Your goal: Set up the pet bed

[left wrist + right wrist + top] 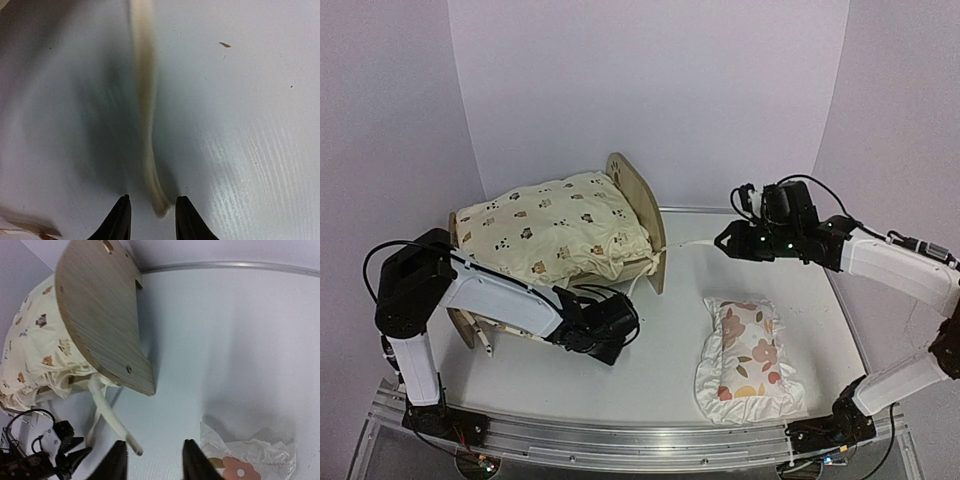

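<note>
The pet bed (638, 205), a light-wood frame with an arched headboard (102, 315), stands at the back left with a cream animal-print cushion (550, 225) lying on it. Cream tie strings hang from the cushion's near corner. My left gripper (623, 318) is low on the table in front of the bed, open. One string's end (160, 205) lies loose between its black fingers (120, 220). My right gripper (155, 442) hovers right of the headboard, open. The other string (112, 422) ends just beside its left finger.
A ruffled white floral pillow (748, 360) lies on the table at the front right, below the right gripper. Its edge (245, 460) shows by the right finger. Purple walls close the back and sides. A metal rail (620, 440) runs along the near edge.
</note>
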Robot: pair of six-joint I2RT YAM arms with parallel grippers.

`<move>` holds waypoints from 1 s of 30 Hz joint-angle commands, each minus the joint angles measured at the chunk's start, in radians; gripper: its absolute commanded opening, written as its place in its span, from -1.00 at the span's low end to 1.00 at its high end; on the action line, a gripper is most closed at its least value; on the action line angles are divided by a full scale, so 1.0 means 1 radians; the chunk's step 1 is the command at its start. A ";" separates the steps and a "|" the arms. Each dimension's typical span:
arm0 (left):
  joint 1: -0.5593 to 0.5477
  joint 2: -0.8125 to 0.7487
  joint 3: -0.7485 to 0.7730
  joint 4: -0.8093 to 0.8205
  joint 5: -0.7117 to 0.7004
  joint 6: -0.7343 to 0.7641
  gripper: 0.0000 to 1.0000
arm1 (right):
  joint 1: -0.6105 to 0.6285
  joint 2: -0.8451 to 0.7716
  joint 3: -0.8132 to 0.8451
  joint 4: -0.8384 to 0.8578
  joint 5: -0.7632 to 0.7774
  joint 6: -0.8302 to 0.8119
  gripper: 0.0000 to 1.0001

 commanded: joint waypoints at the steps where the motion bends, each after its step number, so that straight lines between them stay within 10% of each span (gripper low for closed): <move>1: 0.000 -0.095 -0.022 -0.069 -0.028 -0.005 -0.06 | -0.003 -0.042 -0.094 -0.028 0.050 0.064 0.39; 8: -0.003 -0.238 -0.078 -0.096 -0.046 -0.020 0.33 | -0.003 -0.147 -0.212 -0.140 0.113 0.107 0.96; 25: -0.016 -0.458 -0.172 -0.133 -0.092 -0.032 0.46 | 0.016 0.022 -0.295 -0.249 0.120 0.188 0.96; 30: -0.016 -0.500 -0.193 -0.113 -0.106 -0.038 0.55 | 0.046 0.053 -0.312 -0.249 0.123 0.198 0.58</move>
